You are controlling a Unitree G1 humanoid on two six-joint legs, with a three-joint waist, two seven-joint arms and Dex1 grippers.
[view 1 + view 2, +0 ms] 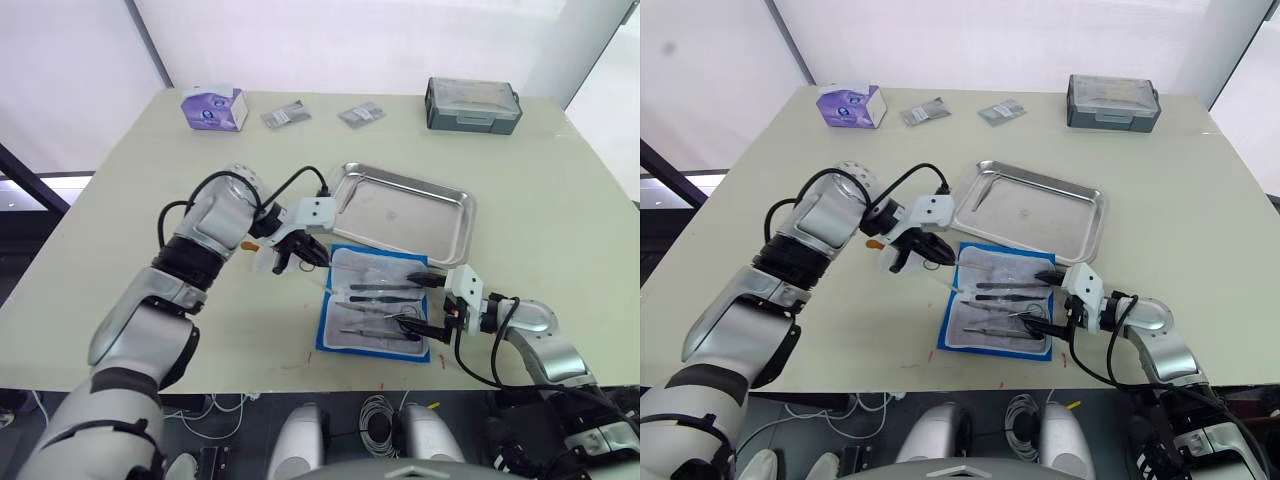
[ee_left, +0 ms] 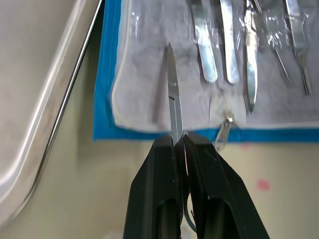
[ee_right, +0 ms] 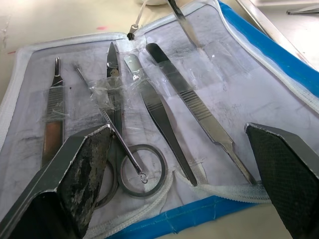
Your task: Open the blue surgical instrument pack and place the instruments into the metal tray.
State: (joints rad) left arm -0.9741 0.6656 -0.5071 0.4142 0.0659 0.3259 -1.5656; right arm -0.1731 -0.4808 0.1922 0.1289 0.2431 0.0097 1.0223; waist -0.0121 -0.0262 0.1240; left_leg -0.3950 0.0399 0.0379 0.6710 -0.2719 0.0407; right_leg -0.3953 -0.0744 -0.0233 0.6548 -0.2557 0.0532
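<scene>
- The pack [image 1: 377, 304] lies unfolded, lining up, near the table's [image 1: 120, 190] front edge, just in front of the tray [image 1: 405, 208].
- Several instruments [image 3: 149, 107] rest under the lining's clear pockets: ring-handled scissors [image 3: 117, 139], tweezers [image 3: 159, 112], a flat-handled tool [image 3: 197, 112] and a thin probe [image 3: 107, 122].
- The left gripper [image 2: 179, 149] is clamped on a slim pointed tool [image 2: 173, 97], holding it above the pack's left edge with the tip aimed across the lining.
- The right gripper [image 3: 184, 164] hovers at the pack's right edge, its jaws spread wide on either side of the instrument handles; they grasp nothing.
- The tray sits mid-table, behind the pack; one thin instrument [image 1: 983, 198] lies in its rear left corner.
- A grey lidded box [image 1: 473, 104] stands at the table's rear right.
- A purple-and-white box [image 1: 213, 108] sits at the rear left, with two small grey packets [image 1: 286, 115] lying between the boxes along the rear edge.
</scene>
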